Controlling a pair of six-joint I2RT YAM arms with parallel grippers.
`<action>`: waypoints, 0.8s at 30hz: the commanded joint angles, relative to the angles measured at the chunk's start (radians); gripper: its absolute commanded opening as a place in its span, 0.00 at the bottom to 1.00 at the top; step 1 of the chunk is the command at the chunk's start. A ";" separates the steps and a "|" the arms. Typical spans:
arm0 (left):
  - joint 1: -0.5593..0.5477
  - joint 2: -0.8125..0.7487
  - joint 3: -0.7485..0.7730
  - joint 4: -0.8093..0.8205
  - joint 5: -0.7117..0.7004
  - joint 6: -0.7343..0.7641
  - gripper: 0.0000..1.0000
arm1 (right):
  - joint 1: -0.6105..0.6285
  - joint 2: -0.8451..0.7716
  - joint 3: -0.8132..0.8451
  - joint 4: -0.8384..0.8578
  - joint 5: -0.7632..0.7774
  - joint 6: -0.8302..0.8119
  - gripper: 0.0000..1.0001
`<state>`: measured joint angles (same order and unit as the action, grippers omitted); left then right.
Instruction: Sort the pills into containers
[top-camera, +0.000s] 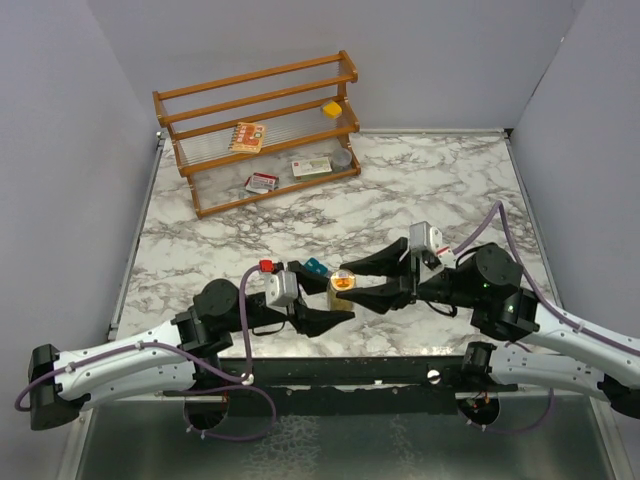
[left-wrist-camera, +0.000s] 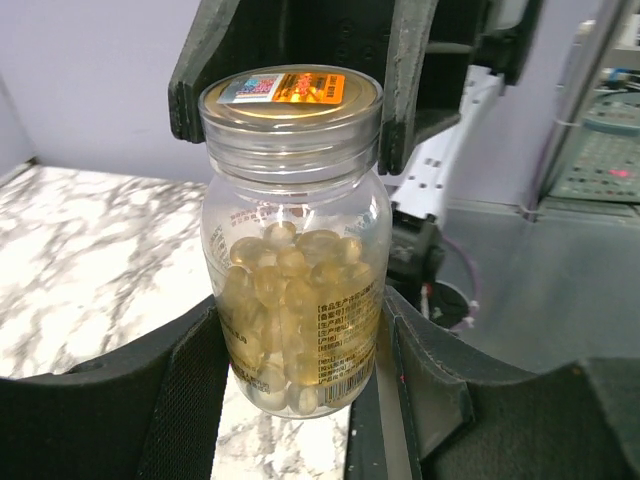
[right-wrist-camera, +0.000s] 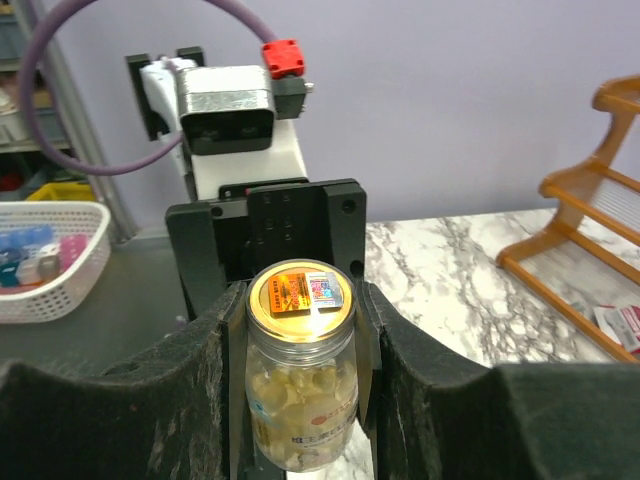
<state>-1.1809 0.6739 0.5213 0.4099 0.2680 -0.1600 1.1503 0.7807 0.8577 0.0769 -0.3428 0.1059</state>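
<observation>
Your left gripper is clamping the pill bottle low down while the right gripper is pinching its gold cap, so twist squarely, body steady

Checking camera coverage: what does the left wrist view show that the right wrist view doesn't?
Only left wrist: the right arm's white body behind the pill bottle. Only right wrist: a white basket, the wooden rack, the left arm's red button. Both: the bottle with its gold lid, held by the left gripper and right gripper, and the marble table.
</observation>
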 joint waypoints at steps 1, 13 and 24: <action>0.015 -0.025 0.028 0.084 -0.321 0.056 0.00 | 0.013 0.027 -0.016 -0.086 0.065 -0.011 0.02; 0.016 0.062 0.030 0.265 -0.573 0.146 0.00 | 0.014 0.146 -0.043 -0.034 0.262 -0.046 0.02; 0.010 0.183 0.046 0.454 -0.765 0.192 0.00 | 0.014 0.227 -0.050 0.013 0.498 -0.058 0.02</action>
<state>-1.1820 0.8383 0.5182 0.5610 -0.3058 -0.0097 1.1419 0.9497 0.8528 0.2214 0.0986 0.0025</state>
